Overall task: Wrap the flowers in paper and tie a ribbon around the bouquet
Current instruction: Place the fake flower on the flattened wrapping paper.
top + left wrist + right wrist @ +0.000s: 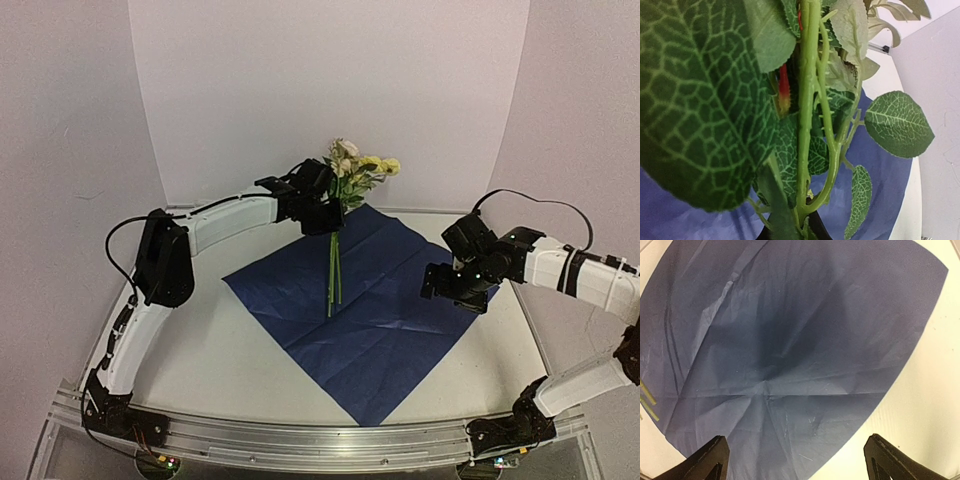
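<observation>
left gripper [325, 215] clamps flowers [356, 166] mid-stem | right gripper [442, 286] spread open | paper [385, 325] thin, floppy: pinch a corner

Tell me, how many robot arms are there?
2. The left arm holds the flowers upright over the paper; the right arm hangs over the paper's right corner. None seem hidden.
</observation>
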Tool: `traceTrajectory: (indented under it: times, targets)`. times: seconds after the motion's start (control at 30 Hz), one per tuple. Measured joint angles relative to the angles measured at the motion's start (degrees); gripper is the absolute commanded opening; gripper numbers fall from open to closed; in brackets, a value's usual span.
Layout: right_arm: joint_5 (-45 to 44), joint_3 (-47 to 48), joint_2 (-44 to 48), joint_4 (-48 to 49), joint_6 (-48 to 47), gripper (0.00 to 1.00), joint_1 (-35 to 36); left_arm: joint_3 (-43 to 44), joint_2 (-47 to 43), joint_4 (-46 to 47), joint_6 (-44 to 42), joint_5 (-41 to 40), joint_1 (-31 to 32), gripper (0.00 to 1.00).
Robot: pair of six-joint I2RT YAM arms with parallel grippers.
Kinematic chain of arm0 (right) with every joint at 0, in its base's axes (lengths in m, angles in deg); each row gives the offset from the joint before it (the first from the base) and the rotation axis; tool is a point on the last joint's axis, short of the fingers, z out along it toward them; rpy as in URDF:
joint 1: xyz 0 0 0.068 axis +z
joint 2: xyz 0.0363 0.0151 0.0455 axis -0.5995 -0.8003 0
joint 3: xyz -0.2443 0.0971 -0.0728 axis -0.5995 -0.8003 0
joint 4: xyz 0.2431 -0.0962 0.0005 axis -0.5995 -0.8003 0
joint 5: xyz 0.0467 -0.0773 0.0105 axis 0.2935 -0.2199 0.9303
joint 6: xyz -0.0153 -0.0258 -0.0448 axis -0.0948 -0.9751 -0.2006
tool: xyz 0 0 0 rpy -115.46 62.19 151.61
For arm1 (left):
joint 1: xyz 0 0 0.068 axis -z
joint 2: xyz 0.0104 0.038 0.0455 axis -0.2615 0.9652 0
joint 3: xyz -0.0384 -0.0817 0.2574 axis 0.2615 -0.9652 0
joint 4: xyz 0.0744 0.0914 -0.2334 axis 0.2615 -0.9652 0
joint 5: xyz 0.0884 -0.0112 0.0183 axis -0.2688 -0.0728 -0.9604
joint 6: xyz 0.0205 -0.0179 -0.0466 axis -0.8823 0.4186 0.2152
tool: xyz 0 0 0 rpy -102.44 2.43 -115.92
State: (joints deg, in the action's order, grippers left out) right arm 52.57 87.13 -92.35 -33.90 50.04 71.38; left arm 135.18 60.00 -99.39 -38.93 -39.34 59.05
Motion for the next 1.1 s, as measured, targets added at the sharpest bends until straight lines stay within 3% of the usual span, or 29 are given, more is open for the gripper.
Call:
traceTrajectory:
  times: [0.63,0.73,0.93,1.1]
  targets:
    - [-0.77,-1.62,0.78,-3.33,0.21,0.97,0.00,6.67,13.26,14.15,7.01,12.49,0.73,0.01]
    - [-0.62,-1.62,-0.31,-3.33,0.19,0.97,0.00,7.03,14.69,16.34,7.44,14.10,0.73,0.09]
    - [-0.54,-1.61,-1.48,-3.35,-0.03,0.98,0.00,7.50,16.75,19.01,8.59,16.58,0.73,0.54]
    - [-0.52,-1.47,-2.51,-3.35,-0.71,0.98,0.00,5.89,15.79,21.63,8.67,16.29,0.54,0.65]
